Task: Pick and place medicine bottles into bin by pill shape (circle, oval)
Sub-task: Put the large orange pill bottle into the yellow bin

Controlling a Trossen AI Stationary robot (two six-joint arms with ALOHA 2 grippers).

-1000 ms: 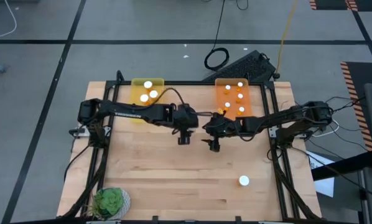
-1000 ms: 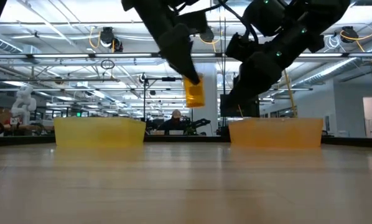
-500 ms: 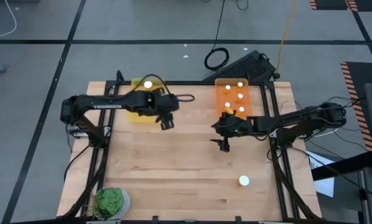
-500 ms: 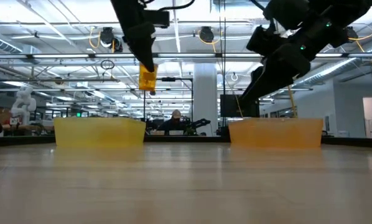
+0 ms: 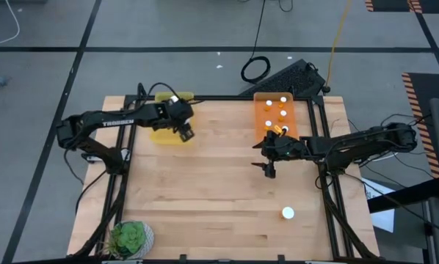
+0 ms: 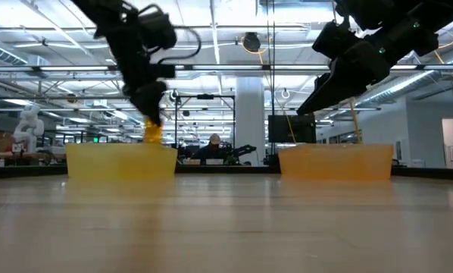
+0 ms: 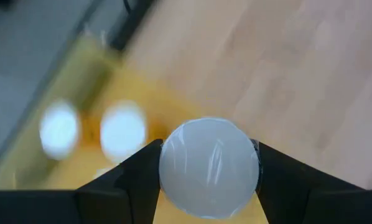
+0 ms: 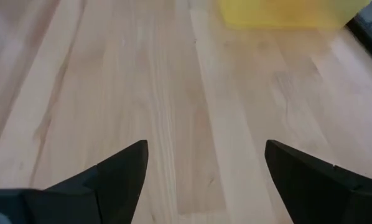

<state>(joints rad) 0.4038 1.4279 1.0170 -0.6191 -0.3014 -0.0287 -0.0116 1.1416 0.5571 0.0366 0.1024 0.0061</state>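
Between left gripper (image 7: 208, 180) fingers: white-capped orange medicine bottle (image 7: 209, 167).

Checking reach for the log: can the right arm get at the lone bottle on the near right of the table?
Probably yes: the right pincer is open and empty, with bare table between it and the bottle.

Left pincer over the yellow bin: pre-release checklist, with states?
1. Left pincer shut on the bottle: ok.
2. Bottle over the yellow bin: ok, at its table-side edge.
3. Drop spot free of the bottles already in the bin: cannot tell.
4. Pill shape matches this bin: cannot tell.
5. Right pincer open, empty, away from the bin: ok.
6. Stray bottle left on the table: not ok.
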